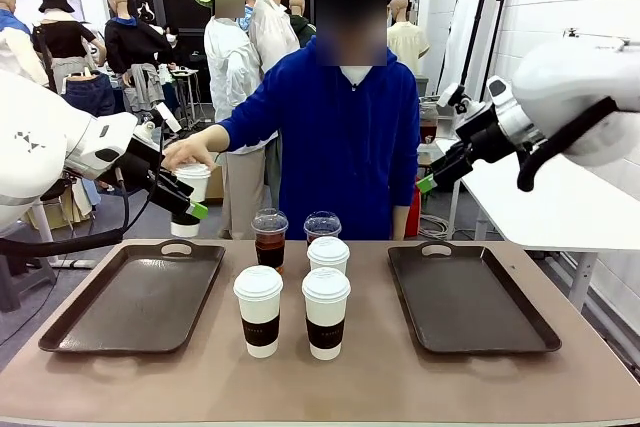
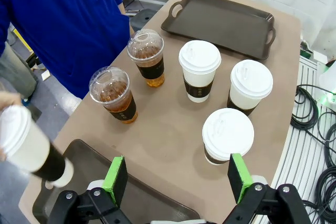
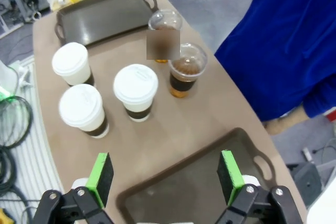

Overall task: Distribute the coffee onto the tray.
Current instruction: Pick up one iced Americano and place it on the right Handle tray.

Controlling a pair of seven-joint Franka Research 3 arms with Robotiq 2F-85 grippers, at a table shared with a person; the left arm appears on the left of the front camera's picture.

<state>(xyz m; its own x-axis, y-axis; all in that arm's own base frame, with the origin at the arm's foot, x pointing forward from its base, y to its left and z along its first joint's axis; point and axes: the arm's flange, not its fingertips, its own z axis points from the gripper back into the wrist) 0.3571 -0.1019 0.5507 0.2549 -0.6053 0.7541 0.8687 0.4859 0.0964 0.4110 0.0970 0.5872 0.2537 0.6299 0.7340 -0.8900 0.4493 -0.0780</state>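
The coffee (image 1: 328,255) is in six cups, five of them bunched at the middle of the brown worktop (image 1: 400,387), between the two trays. Three white paper cups (image 1: 258,310) with white lids and dark bands stand nearest the robot: two side by side in front, and one just behind the right-hand one. Two clear dome-lidded cups (image 1: 269,239) of brown drink stand behind them near the far edge, close to the person in a blue top (image 1: 350,127). The sixth cup (image 1: 192,185), white and lidded, is in the air over the far edge of the left tray (image 1: 60,332), and the person's hand (image 1: 190,153) grips it by the lid.

The left end effector (image 2: 178,177) hangs just beside that cup with its green-padded fingers spread wide. In the left wrist view the cup sits outside the fingers, off to one side. The right end effector (image 3: 165,179) is raised over the right tray (image 1: 545,332), well apart from the cups, and it too is spread wide.

Both trays are dark with handles and lie flat, one at each end of the matte, plain worktop. The floor is grey around the worktop, and black cables (image 2: 315,124) are coiled on a white ribbed surface beside it. A white table (image 1: 560,217) stands beside the right arm, against a white wall.
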